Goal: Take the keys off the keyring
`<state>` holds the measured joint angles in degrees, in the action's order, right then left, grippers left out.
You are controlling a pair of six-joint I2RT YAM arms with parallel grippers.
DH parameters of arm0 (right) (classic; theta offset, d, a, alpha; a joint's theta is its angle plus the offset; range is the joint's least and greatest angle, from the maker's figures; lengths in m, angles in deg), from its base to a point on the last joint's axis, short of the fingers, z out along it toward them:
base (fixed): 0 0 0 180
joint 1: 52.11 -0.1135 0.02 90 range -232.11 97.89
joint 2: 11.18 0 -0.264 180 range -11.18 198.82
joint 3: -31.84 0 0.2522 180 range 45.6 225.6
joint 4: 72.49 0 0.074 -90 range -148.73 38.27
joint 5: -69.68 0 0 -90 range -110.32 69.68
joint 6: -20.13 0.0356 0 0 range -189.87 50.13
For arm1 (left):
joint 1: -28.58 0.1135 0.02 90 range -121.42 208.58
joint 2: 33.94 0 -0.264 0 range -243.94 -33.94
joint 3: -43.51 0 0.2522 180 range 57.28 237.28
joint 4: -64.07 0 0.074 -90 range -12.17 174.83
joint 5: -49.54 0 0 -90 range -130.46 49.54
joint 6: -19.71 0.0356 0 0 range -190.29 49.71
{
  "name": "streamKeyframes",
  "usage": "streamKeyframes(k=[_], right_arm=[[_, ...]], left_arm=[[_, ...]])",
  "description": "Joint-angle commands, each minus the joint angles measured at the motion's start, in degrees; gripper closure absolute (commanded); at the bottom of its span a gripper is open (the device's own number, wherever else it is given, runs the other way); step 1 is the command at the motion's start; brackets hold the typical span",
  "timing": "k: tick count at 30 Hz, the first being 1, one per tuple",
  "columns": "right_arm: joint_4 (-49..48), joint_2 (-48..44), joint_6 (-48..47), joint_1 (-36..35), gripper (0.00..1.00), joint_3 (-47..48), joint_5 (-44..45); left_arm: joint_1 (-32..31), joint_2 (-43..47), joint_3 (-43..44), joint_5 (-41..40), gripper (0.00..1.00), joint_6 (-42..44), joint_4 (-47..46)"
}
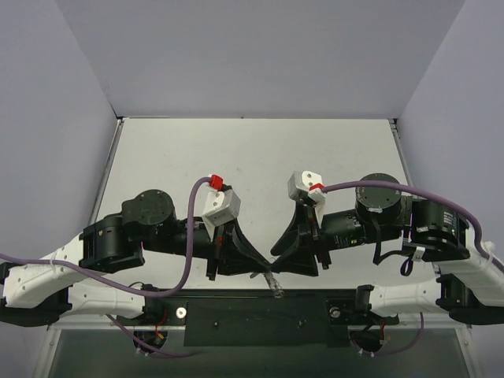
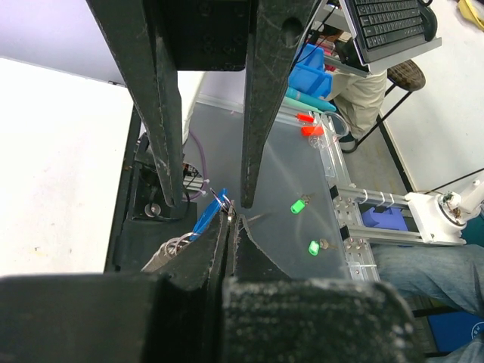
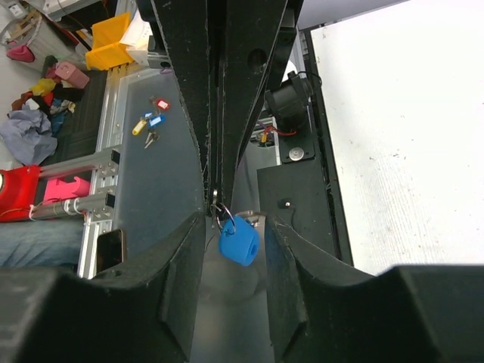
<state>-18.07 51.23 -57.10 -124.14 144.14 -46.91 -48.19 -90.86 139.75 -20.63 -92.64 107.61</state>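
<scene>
Both grippers meet over the table's near edge in the top view. My left gripper (image 2: pixel 229 221) (image 1: pixel 253 272) is shut, and its tips pinch a small wire ring of the keyring (image 3: pixel 221 208). The blue-headed key (image 3: pixel 239 242) (image 2: pixel 206 216) hangs from that ring. More silver rings and chain (image 2: pixel 172 246) (image 1: pixel 274 286) dangle beside and below it. My right gripper (image 3: pixel 238 249) (image 1: pixel 277 268) is open, one finger on each side of the blue head with a small gap at both sides. A silver bit (image 3: pixel 259 219) shows behind the head; I cannot tell whether it is the plain key.
The black mounting bar (image 1: pixel 260 315) lies just below the grippers. Beneath the table edge, a clear sheet holds loose green-headed keys (image 2: pixel 300 205), red ones (image 2: pixel 306 125), and a tagged bunch (image 3: pixel 151 125). The white tabletop (image 1: pixel 260 157) stretches behind the arms.
</scene>
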Motion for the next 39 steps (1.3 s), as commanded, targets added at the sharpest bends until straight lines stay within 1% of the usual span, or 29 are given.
streamKeyframes(k=[1, 2, 3, 4, 5, 7, 10, 15, 17, 19, 22, 26, 32, 36, 39], right_arm=[[-4.6, -0.7, 1.5, 0.2, 0.71, -1.4, -1.4], [-4.8, -1.1, 1.6, 0.3, 0.74, -1.6, -1.4], [-5.5, -1.2, 1.9, 0.3, 0.81, -1.9, -1.3], [-5.7, -1.7, 2.1, 0.2, 0.86, -2.1, -0.8], [-5.8, -2.0, 2.3, 0.2, 0.93, -2.3, -0.6], [-5.8, -2.5, 2.4, 0.2, 1.00, -2.7, -0.1], [-5.8, -3.0, 2.8, 0.2, 1.00, -3.2, 0.2], [-4.0, -3.3, 3.5, 0.2, 1.00, -3.4, 0.3], [-1.6, -2.3, 3.0, 0.1, 1.00, -2.2, 0.6], [3.1, -0.8, 2.0, 0.0, 1.00, -0.1, 1.7], [11.4, 1.9, -0.4, -0.4, 1.00, 3.7, 3.0], [17.6, 4.7, -2.0, -1.2, 1.00, 6.4, 4.5], [18.9, 5.4, -2.8, -1.4, 1.00, 5.4, 4.4], [19.2, 6.1, -2.9, -1.8, 1.00, 5.1, 4.7], [19.0, 6.1, -2.9, -1.8, 1.00, 5.2, 6.1]], left_arm=[[0.2, 0.8, 0.9, 0.6, 1.00, -0.7, -4.6], [0.3, 0.9, 0.9, 0.5, 1.00, -0.8, -4.5], [0.2, 0.9, 0.8, 0.2, 1.00, -0.8, -4.5], [0.2, 0.9, 0.8, -0.1, 1.00, -0.8, -4.5], [0.2, 0.9, 0.7, -0.2, 1.00, -0.8, -4.6], [0.2, 1.2, 0.3, -0.7, 1.00, -0.9, -4.8], [0.2, 1.3, -0.8, -0.9, 1.00, -1.6, -6.6], [0.2, -0.4, 0.3, -3.7, 1.00, -1.5, -3.4], [0.2, -1.1, 1.5, -4.8, 1.00, -1.2, -1.1], [0.2, -2.3, 2.9, -5.5, 1.00, -0.8, 1.6], [0.2, -4.4, 6.9, -5.9, 1.00, 0.2, 8.4], [0.3, -7.7, 10.2, -5.4, 1.00, 1.3, 15.9], [0.9, -10.3, 11.0, -1.9, 1.00, 2.0, 21.4], [1.3, -11.9, 11.3, -0.4, 1.00, 2.2, 22.5], [1.3, -12.2, 11.4, -1.2, 1.00, 2.1, 22.3]])
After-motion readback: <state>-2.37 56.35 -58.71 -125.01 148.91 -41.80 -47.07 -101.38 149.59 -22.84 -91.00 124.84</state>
